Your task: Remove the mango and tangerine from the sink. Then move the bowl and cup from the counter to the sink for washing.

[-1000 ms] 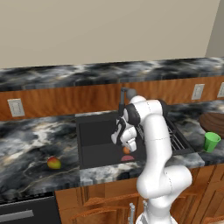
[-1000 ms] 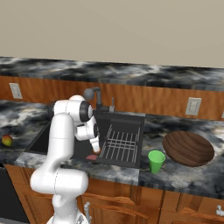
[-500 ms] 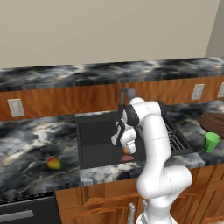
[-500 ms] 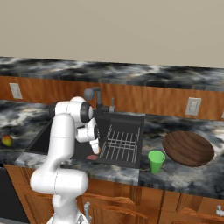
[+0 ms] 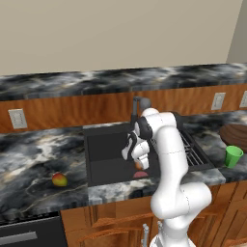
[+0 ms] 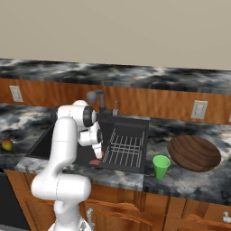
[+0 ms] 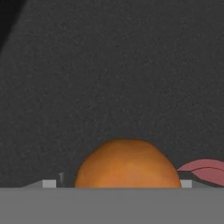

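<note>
tangerine (image 7: 127, 165): lower part cut off at hand view's bottom | pink object (image 7: 204, 171): cut by right edge, identity unclear | bowl (image 5: 236, 133): cropped at left base view's right edge

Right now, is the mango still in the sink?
No: the mango lies on the counter left of the sink, as the left base view shows.

We see a matt, faintly grainy black sink (image 7: 109, 65), a smooth, softly shining tangerine (image 7: 127, 165), a bowl (image 6: 194, 152) of grained brown wood, a plain green cup (image 6: 160, 166), a glossy marbled stone counter (image 5: 34, 154) and polished wooden cabinets (image 6: 135, 207).
</note>
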Controlling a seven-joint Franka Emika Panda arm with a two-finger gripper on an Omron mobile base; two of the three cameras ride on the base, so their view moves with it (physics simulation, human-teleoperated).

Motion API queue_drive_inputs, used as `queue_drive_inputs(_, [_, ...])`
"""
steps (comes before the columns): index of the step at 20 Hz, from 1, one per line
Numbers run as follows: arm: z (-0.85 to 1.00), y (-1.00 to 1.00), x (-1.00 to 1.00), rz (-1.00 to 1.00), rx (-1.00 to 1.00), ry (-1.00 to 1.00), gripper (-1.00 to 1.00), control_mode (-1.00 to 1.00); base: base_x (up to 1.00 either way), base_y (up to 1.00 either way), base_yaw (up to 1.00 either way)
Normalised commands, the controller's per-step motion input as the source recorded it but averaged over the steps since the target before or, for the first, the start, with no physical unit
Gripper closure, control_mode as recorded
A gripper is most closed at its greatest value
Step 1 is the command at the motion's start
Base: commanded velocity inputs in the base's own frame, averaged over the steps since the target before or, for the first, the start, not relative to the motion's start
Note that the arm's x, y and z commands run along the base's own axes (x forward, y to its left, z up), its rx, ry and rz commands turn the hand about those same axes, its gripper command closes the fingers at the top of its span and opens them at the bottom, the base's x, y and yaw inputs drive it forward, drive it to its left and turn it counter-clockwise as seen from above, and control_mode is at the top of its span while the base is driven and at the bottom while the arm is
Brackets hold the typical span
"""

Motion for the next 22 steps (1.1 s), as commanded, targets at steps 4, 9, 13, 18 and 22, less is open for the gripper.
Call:
queue_drive_inputs(4, [-0.1, -0.01, -0.05, 0.0, 0.0, 0.0, 1.0, -1.0, 0.0, 0.0, 0.0])
queue_drive_inputs(9, [-0.06, 0.03, -0.26, -0.01, 0.0, 0.0, 1.0, -1.0, 0.0, 0.0, 0.0])
queue_drive_inputs(13, [0.02, 0.06, -0.2, -0.01, 0.0, -0.01, 1.0, -1.0, 0.0, 0.0, 0.0])
queue_drive_inputs(18, [0.16, 0.1, -0.05, -0.02, 0.0, -0.04, 1.0, -1.0, 0.0, 0.0, 0.0])
queue_drive_inputs(22, [0.27, 0.15, 0.0, 0.0, 0.0, -0.07, 1.0, -1.0, 0.0, 0.0, 0.0])
